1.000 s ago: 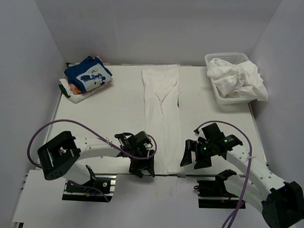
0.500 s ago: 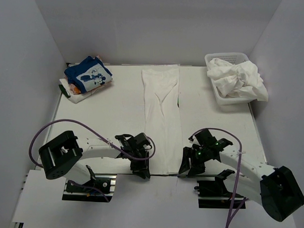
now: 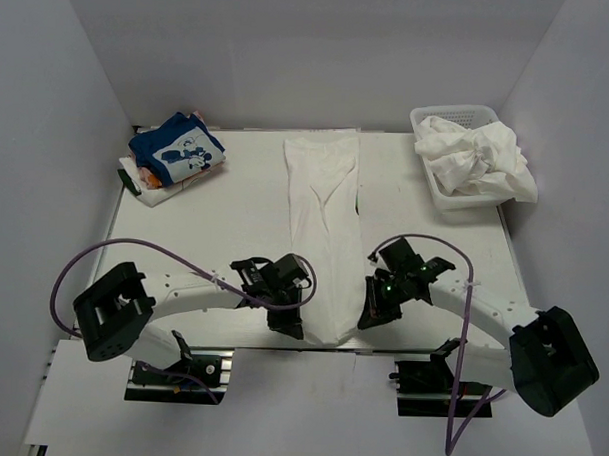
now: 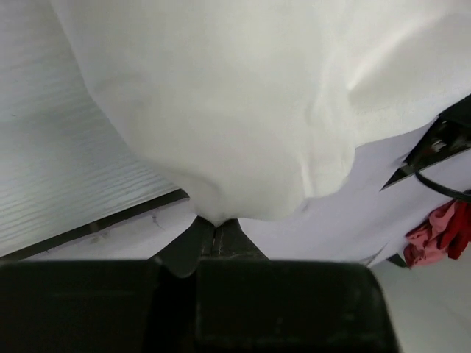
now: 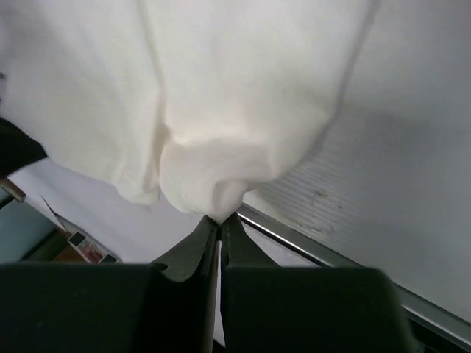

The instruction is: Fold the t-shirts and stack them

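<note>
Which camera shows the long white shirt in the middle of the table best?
Top external: the whole white shirt shows, end to end. The wrist views show only near corners, pinched by the left gripper and right gripper.

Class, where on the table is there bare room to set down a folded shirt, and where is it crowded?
Bare table lies between the folded stack and the long white shirt, and another patch between that shirt and the basket. The near edge is crowded: left pincer and right pincer both grip the shirt's end.
</note>
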`<state>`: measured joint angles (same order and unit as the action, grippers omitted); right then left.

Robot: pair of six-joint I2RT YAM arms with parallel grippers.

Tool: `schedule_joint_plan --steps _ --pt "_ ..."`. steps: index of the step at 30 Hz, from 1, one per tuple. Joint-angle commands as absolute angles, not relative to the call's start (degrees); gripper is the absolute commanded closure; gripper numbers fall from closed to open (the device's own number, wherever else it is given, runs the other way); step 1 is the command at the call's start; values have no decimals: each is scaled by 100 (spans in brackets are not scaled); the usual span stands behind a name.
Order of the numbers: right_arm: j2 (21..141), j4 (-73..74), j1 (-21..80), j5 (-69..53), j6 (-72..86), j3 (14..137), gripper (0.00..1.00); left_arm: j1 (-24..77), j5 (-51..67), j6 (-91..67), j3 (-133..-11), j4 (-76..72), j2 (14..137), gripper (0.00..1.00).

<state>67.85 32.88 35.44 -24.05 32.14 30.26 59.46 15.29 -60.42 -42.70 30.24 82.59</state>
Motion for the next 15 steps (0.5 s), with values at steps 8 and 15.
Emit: schedule_joint_plan --steps 8,15 --pt "7206 3524 3411 -1003 3050 4762 100 5582 -368 -5889 -5710 4148 8120 100" --pt "8311 3322 3103 -422 2734 6151 100 4738 -1212 -5434 -7056 4499 8884 100"
